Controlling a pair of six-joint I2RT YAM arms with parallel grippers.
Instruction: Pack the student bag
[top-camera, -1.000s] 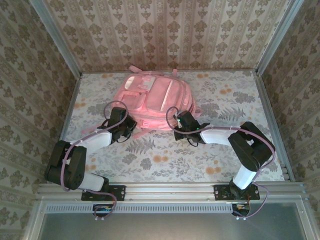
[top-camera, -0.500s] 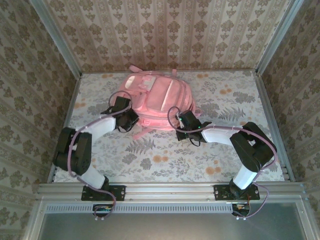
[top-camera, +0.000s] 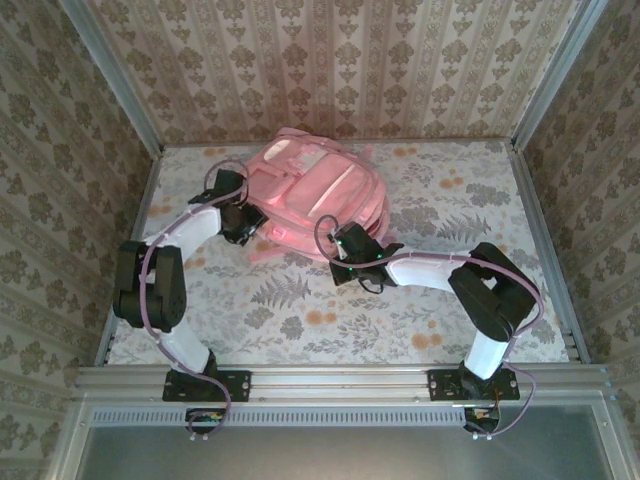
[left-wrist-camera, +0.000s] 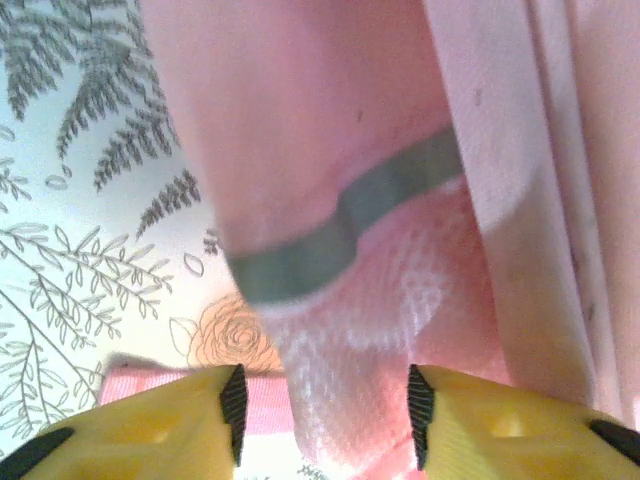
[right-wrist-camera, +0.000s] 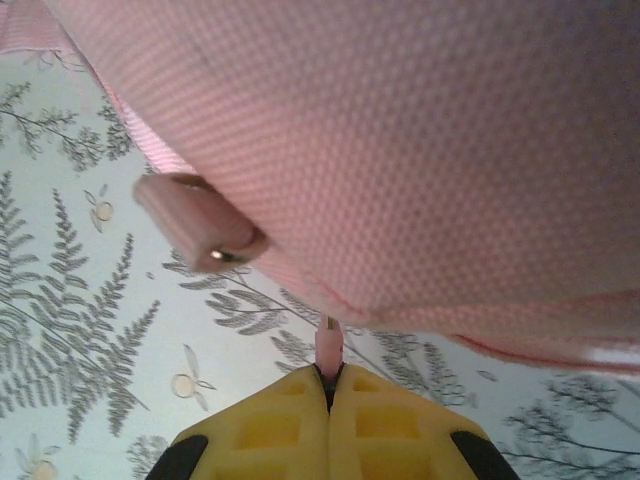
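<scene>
The student bag (top-camera: 315, 190), a large pink backpack, lies at the back middle of the flowered table, its near edge bunched up. My left gripper (top-camera: 240, 215) is at the bag's left side. In the left wrist view the left gripper (left-wrist-camera: 325, 415) stands open, with pink mesh of the bag (left-wrist-camera: 300, 120) and a grey trim band (left-wrist-camera: 340, 225) between and above its fingers. My right gripper (top-camera: 345, 250) is at the bag's near edge. In the right wrist view the right gripper (right-wrist-camera: 328, 378) is shut on a thin pink zipper pull (right-wrist-camera: 328, 345) hanging from the bag (right-wrist-camera: 420, 130).
A second pink tab with a metal rivet (right-wrist-camera: 195, 225) hangs from the bag's edge. A pink strap (left-wrist-camera: 150, 385) lies on the table beside my left fingers. The flowered table (top-camera: 300, 320) is bounded by papered walls (top-camera: 330, 70) and metal rails (top-camera: 545, 250).
My left gripper has moved away and leftward along the bag's side and its jaws have opened. The bag has turned and bunched up. My right gripper has shifted left, still holding the pull.
</scene>
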